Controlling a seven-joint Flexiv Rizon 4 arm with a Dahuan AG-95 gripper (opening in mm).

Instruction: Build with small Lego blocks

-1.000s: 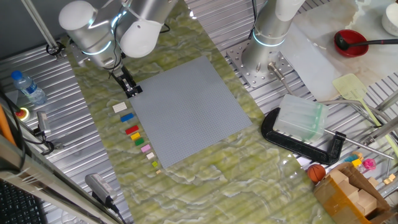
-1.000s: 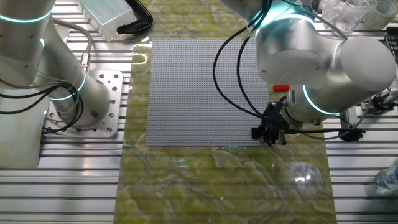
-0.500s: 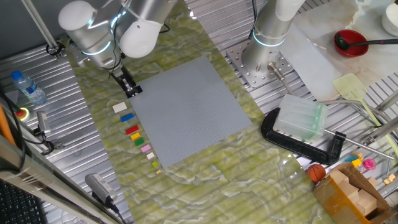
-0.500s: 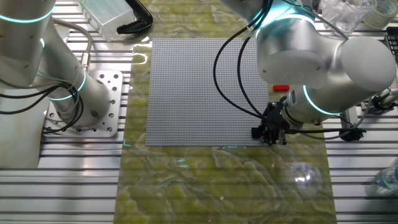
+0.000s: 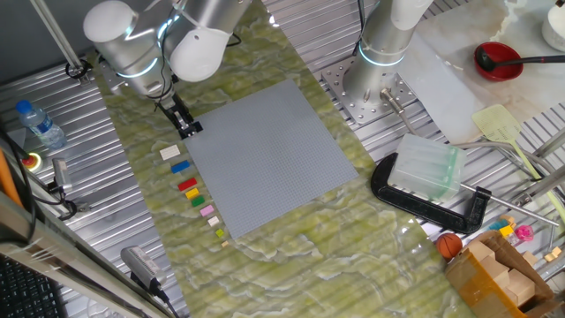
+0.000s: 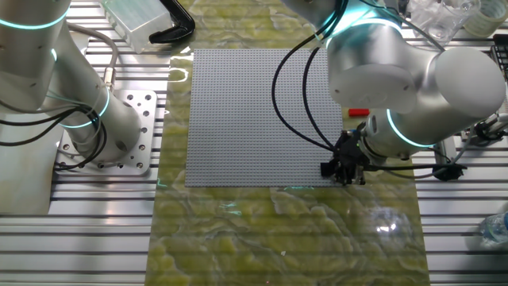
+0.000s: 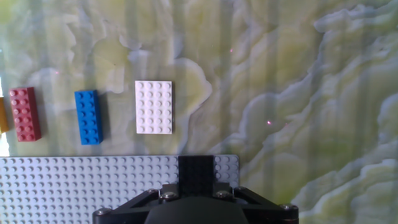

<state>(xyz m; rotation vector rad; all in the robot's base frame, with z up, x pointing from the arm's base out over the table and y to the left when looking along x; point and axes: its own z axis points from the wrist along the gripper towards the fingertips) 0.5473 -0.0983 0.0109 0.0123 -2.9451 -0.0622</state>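
My gripper hangs over the near corner of the grey baseplate, shut on a black brick that rests on the studs. Just beyond the plate's edge, on the green mat, lie a white brick, a blue brick and a red brick. One fixed view shows the gripper at the top of that row: white brick, blue brick, red brick, yellow brick, green brick, pink brick. In the other fixed view the gripper stands at the baseplate's corner.
A second arm's base stands behind the plate. A black clamp holding a clear box lies to the right, with a black ladle in a red bowl and a cardboard box farther off. A water bottle lies at the left.
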